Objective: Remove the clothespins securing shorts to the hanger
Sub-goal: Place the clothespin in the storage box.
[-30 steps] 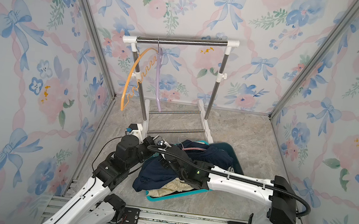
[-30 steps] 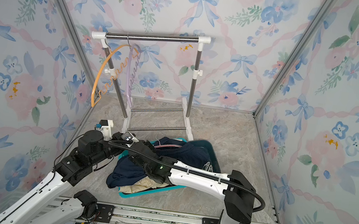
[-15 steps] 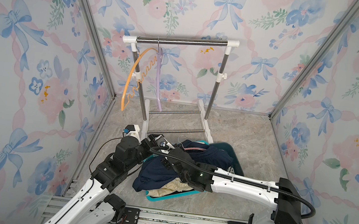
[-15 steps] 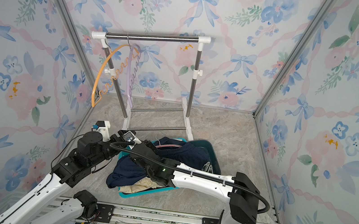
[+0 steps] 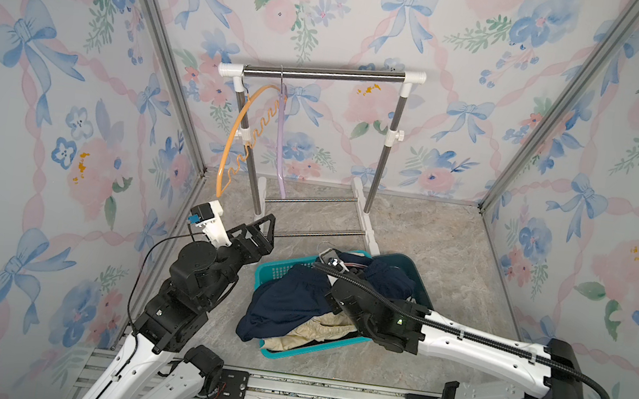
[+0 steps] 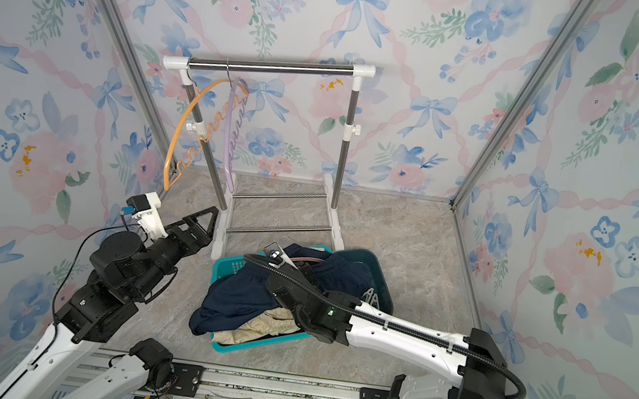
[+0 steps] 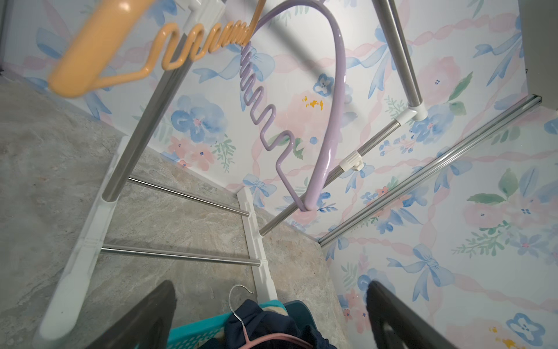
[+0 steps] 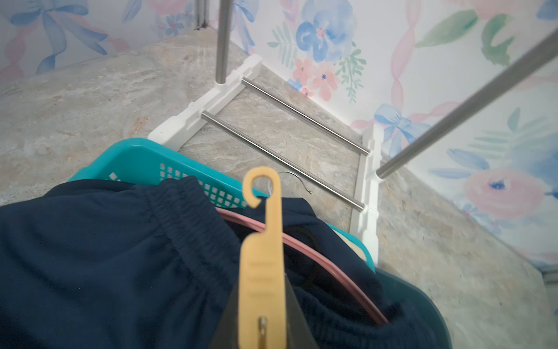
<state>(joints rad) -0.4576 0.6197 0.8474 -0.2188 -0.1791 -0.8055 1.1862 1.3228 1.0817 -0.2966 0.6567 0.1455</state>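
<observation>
Left fingers (image 5: 264, 227): spread wide and holding nothing. They hang over the tabletop (image 5: 430, 240) between the rack (image 5: 325, 75) foot and the basket (image 5: 274, 272) corner.
Change, left: a second ago these fingers were pinched together low at the basket's corner. Now they are fully apart and drawn a little up and away from the pile.
Right fingers (image 8: 225, 329): closed on the light-orange clothespin (image 8: 262, 266), gripping its lower part from both sides.
Change, right: the grip has tightened slightly over the second, and the arm's elbow has swung outward. The wrist stays over the basket.
Clothespin: stands over the basket with its hooked end pointing toward the rack. It crosses the pink hanger (image 8: 302, 244) and the waistband of the navy shorts (image 8: 105, 256). Whether its far end still bites the cloth cannot be told.
Navy shorts: heaped in the basket and spilling over its near rim in both top views.
Cream shorts (image 5: 313, 332): bunched under the navy pair at the basket's front edge.
Rack: an orange hanger (image 5: 234, 130) and a lilac hanger (image 5: 281, 145) hang bare on it, as before.
</observation>
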